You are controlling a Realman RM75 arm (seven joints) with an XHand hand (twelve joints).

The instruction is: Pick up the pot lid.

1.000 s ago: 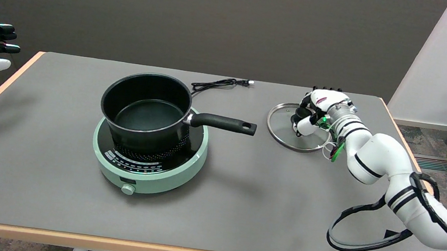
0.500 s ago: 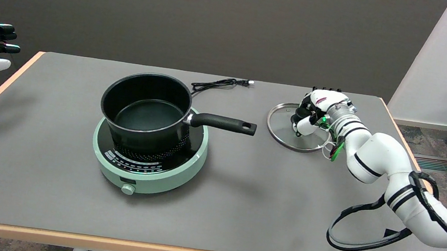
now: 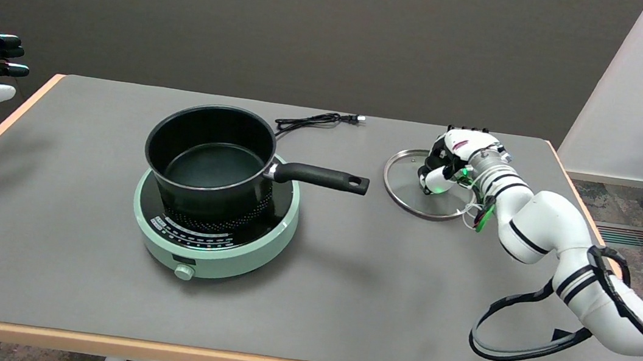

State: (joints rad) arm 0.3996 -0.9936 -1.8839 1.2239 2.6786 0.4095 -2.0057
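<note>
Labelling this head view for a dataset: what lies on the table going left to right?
Green cooktop carrying the black pot → pot lid → right hand over the lid's knob.

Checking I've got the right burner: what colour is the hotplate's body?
Pale mint green hotplate, black top, seen in the head view.

Right hand closes tighter on the lid knob
The right hand (image 3: 453,158) sits slightly higher than before, and the glass pot lid (image 3: 413,187) edges up with it.
</note>
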